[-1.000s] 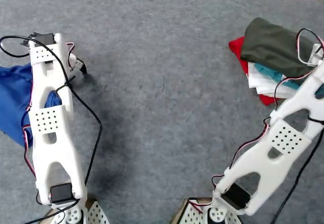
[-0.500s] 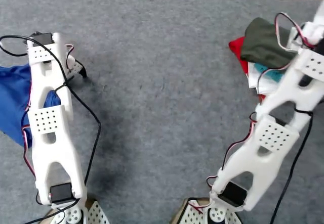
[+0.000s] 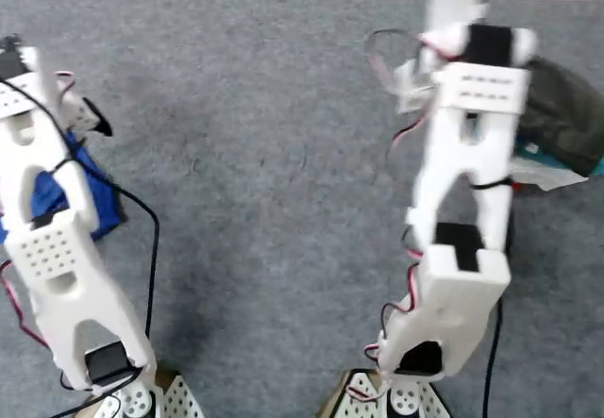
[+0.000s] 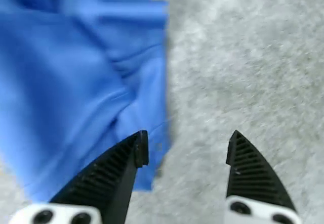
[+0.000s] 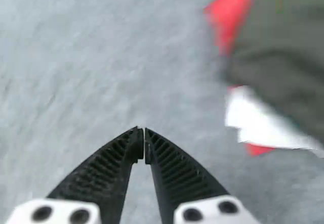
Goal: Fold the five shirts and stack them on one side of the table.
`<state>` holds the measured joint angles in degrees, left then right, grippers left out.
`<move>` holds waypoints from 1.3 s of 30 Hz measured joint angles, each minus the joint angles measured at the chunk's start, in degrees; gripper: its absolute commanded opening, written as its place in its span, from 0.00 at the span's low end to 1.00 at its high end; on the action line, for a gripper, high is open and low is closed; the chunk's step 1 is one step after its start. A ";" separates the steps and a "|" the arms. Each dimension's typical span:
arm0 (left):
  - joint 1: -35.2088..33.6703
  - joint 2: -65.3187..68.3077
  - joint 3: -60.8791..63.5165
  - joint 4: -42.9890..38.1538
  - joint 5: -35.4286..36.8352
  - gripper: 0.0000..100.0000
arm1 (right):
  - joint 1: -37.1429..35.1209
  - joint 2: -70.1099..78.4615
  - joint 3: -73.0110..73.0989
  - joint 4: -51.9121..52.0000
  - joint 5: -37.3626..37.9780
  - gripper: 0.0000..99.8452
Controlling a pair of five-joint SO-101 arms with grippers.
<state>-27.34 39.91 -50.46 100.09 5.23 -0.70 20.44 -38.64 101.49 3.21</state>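
While the left tool (image 4: 187, 145) hangs released over the rumpled blue cloth shirt (image 4: 76, 82), the right tool (image 5: 145, 144) is clenched empty. Pinching only its edge could bunch it.

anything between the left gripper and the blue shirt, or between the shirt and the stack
Nothing visible blocks the left gripper, which is open over the blue shirt at its edge. On the way to the stack, the right arm stands in between.
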 measured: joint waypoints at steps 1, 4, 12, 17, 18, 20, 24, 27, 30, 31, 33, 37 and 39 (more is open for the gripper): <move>-0.97 -2.11 2.11 0.00 -0.70 0.26 | -1.67 -0.70 2.73 0.00 0.00 0.01; -3.87 -7.91 8.70 0.00 -2.73 0.26 | -4.40 -1.41 8.18 0.00 0.00 0.01; -16.53 -12.66 19.87 -0.09 -6.77 0.26 | -5.10 -1.49 13.54 0.00 0.00 0.01; -21.19 -7.03 24.09 -7.38 -5.71 0.19 | -5.63 -1.49 13.98 0.00 0.00 0.01; -21.19 -5.36 24.70 -9.32 -5.19 0.14 | -5.80 -1.49 13.98 0.00 0.00 0.01; -20.75 -2.29 24.79 -12.31 -4.13 0.02 | -6.07 -1.49 13.98 0.00 0.00 0.01; -17.23 -0.26 24.09 -13.01 -3.69 0.01 | -6.42 -1.49 13.98 0.00 0.00 0.01; -15.30 -0.09 23.38 -10.46 -2.55 0.02 | -6.24 -1.49 13.98 0.00 0.00 0.01; -13.01 0.26 20.75 -5.80 -2.11 0.02 | -6.24 -1.49 13.98 0.00 0.00 0.01; -12.04 0.26 19.78 -4.22 -2.11 0.02 | -6.24 -1.49 13.98 0.00 0.00 0.01; -9.58 -0.18 18.46 -2.11 -2.11 0.02 | -6.24 -1.49 13.98 0.00 0.00 0.01; -3.60 -5.45 19.34 -1.05 -2.02 0.02 | -6.24 -2.73 13.98 0.00 0.00 0.01; 0.44 -9.67 22.51 -1.05 -2.02 0.02 | -6.24 -5.01 13.98 0.00 0.00 0.01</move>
<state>-26.90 30.24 -27.96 99.03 3.21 -6.95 15.43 -24.66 101.49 3.21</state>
